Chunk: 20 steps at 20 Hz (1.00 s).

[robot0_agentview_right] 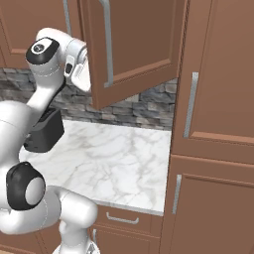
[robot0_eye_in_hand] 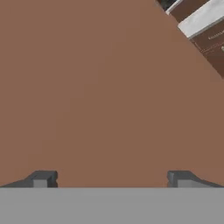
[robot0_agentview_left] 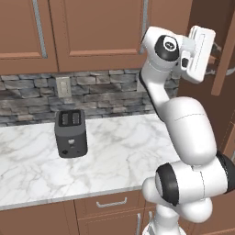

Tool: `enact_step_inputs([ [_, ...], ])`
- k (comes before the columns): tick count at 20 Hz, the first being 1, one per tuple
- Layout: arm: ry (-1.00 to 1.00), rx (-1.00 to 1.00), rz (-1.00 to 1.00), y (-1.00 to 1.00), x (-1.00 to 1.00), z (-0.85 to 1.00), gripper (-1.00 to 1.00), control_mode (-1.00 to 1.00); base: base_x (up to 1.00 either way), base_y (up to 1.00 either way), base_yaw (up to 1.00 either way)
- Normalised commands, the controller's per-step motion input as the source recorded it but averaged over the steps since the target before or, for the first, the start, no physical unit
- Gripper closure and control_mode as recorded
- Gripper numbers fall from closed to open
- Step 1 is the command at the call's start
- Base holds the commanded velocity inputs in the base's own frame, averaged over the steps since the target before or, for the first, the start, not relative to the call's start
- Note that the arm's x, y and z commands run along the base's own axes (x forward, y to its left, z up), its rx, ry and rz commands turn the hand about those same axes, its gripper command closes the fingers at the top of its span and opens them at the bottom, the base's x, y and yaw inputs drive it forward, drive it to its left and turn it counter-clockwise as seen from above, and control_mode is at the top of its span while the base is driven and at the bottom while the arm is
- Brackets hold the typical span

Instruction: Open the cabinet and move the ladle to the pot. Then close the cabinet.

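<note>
Up by the brown wooden cabinet (robot0_agentview_right: 134,49), its door swung open, the hand (robot0_eye_in_hand: 109,178) gapes empty; ladle and closing remain.

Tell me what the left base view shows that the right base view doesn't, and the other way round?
The left base view alone shows the toaster's slotted top and front, plus a wall outlet on the stone backsplash. The right base view alone shows the cabinet door swung open, face-on with its long silver handle, and a tall cupboard at the right. Both share the white arm, the marble counter and the drawers below it.
</note>
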Motion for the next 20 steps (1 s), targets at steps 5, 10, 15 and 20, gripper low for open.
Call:
enact_step_inputs([
  [5, -0.18, 0.0, -0.19, -0.07, -0.62, -0.02, -1.0, -1.0, 0.0, 0.0, 0.0],
  [10, -0.07, 0.0, -0.06, -0.66, -0.07, 0.0, -1.0, -1.0, 0.0, 0.0, 0.0],
  [15, -0.14, 0.0, 0.0, -0.67, 0.04, -0.19, -1.0, -1.0, 0.0, 0.0, 0.0],
  [20, -0.23, 0.0, 0.05, -0.59, 0.05, -0.49, -1.0, -1.0, 0.0, 0.0, 0.0],
])
